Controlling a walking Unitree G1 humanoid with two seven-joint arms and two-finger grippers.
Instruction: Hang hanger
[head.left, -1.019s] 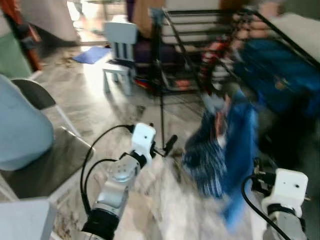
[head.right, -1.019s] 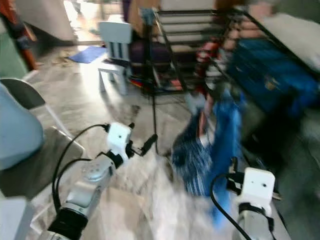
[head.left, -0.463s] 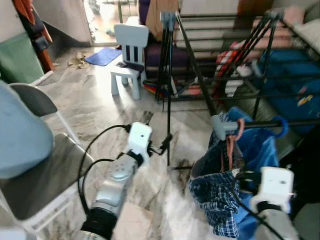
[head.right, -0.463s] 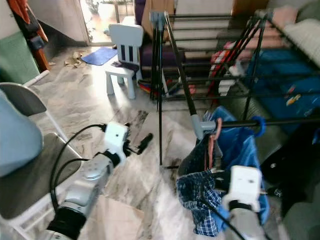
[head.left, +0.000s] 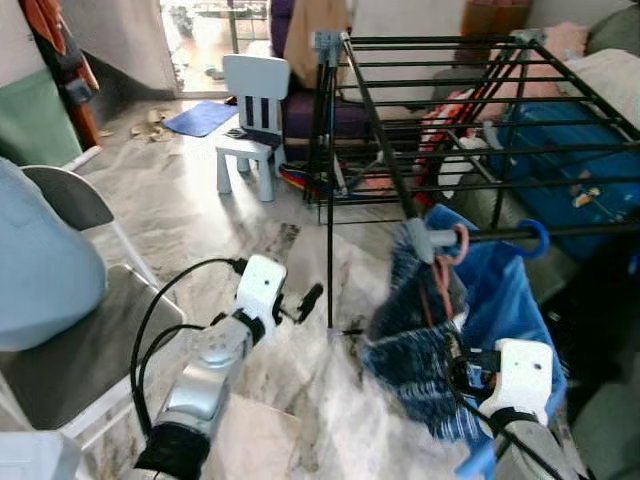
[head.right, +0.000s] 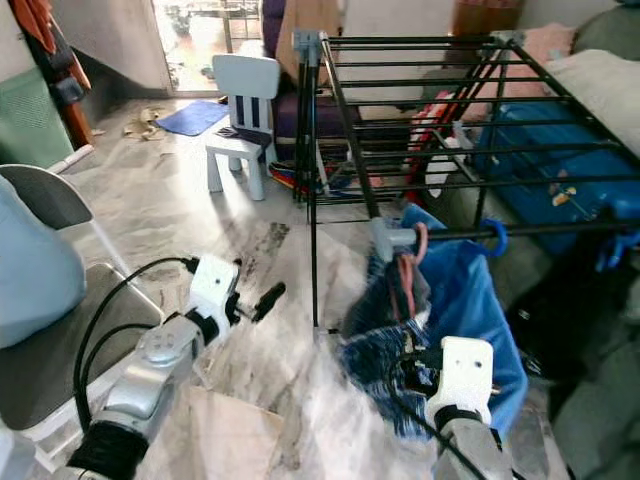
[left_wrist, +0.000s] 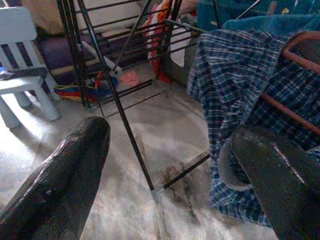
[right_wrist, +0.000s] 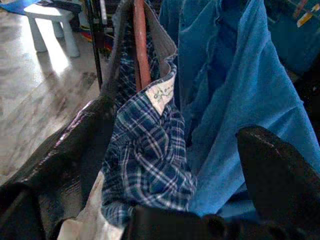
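Copper-orange, the hanger (head.right: 408, 268) sits just right of centre in the right eye view, its hook over the black front rail (head.right: 560, 229) of the drying rack (head.right: 420, 90), beside a grey corner joint. A blue plaid shirt (head.right: 375, 345) drapes from it, with a plain blue garment (head.right: 470, 310) on a blue hook next to it toward the right of the frame.

From where I'm driving, my right gripper (right_wrist: 165, 165) is the nearer one by far. Its white wrist housing shows low and right of centre in the right eye view, directly below the hanging clothes. In the right wrist view its fingers (right_wrist: 65, 160) stand spread wide, with the plaid collar and its white label lying between them and the hanger's orange bar rising straight away from the wrist. I judge nothing is pinched, though cloth touches or nearly touches the darker finger; I cannot tell which.

So the hanger lies up and ahead of that gripper, its neck running roughly vertical toward the rail, its shoulders hidden under the shirt.

My left gripper (left_wrist: 165, 165) is at lower left of centre in the left eye view, well apart from the rack leg (head.left: 329, 200), fingers spread and empty, pointed at the floor by the leg with the plaid shirt off to one side.

The hook appears to be on the rail already, so I judge the coming move is a straight withdrawal downward and back without dragging the shirt. A snagged collar is the risk.
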